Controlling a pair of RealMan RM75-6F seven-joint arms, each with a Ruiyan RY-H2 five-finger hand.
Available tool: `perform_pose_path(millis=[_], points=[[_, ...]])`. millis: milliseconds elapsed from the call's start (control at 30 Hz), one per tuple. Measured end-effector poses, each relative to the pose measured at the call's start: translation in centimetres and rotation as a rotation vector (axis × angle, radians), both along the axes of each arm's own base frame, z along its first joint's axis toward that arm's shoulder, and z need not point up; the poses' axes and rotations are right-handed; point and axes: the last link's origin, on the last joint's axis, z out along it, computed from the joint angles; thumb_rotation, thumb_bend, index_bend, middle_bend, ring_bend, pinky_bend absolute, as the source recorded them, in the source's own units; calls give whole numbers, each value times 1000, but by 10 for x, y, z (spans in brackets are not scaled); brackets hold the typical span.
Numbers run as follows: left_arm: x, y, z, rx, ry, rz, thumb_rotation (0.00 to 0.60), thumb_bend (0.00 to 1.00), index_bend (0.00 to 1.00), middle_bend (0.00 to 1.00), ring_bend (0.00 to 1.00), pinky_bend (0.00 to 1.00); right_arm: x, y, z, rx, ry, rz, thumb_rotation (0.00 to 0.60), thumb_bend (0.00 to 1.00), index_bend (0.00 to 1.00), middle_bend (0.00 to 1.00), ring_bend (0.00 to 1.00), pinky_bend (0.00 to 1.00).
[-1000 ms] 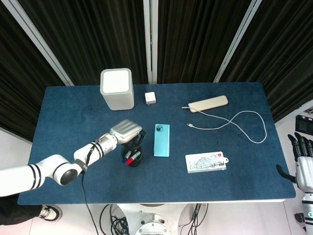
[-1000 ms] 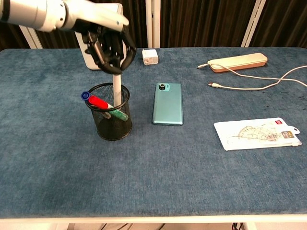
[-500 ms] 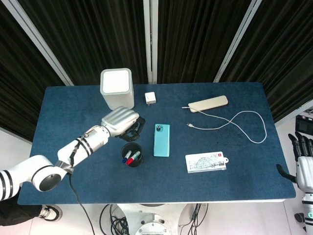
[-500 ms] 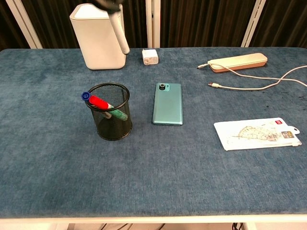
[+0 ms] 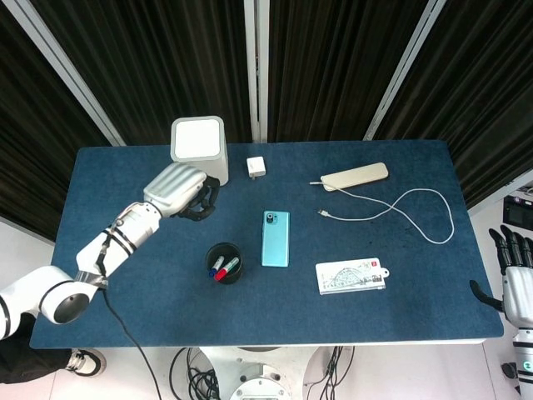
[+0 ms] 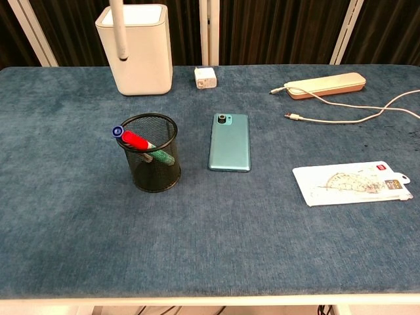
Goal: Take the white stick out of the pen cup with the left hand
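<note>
My left hand is clamped on the white stick, clear of the pen cup. Risk: grip slips, stick drops, or swings into the white box just behind. Right hand idle, fingers apart.

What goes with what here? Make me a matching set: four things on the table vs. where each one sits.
Things:
1. white stick
2. phone
3. red marker
4. cable

Places or states:
A. lying flat just right of the pen cup
B. hanging in the air, its lower end in front of the white box, clear of the cup
C. leaning inside the mesh cup
D. looping across the right part of the table, one end loose beside the beige bar

Pairs: 1-B, 2-A, 3-C, 4-D
</note>
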Motion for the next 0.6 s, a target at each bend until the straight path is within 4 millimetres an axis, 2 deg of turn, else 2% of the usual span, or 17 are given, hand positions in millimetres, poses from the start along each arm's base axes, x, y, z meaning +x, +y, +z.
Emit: perform_pose_path(millis=[267,600], points=[[-47,20,-6,73,81,68,600,382,733,837,799,894,-1,-1,-2,8,4,-9,600,176,0,0,0,0],[-86,26,-21,182,369,61,600,382,733,836,799,895,1,-3,-7,26,10,-14,600,176,0,0,0,0]])
